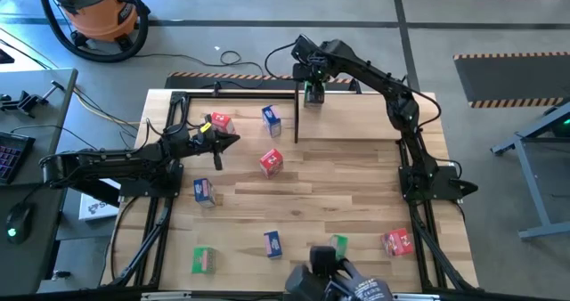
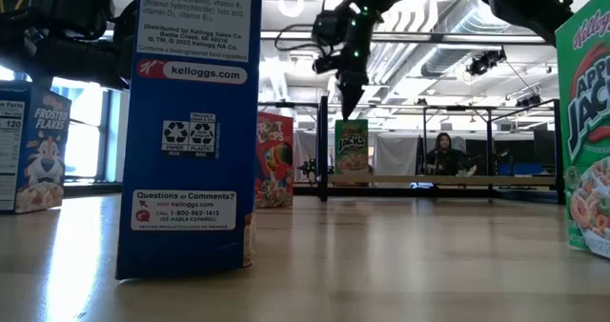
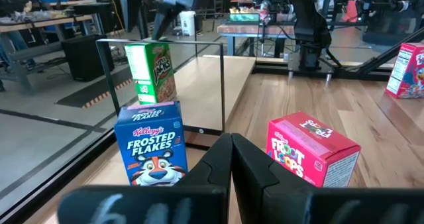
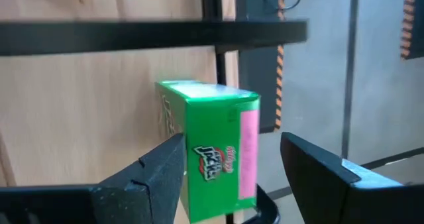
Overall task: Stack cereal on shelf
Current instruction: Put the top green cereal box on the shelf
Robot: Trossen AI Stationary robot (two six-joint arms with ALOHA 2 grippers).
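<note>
While the right gripper [image 4: 228, 168] stood open around one green box [image 4: 215, 144] at the shelf [image 1: 295, 105], the other boxes waited on the table [image 1: 338, 181]; the left gripper [image 3: 232, 159] was shut, empty.

An orange vacuum [image 1: 93, 9] is standing on the floor beyond the table [image 1: 356, 181]. A person [image 2: 443, 155] is sitting far behind in the room.

Orange shop vacuum [image 1: 93, 7], grey floor [image 1: 499, 34]
</note>
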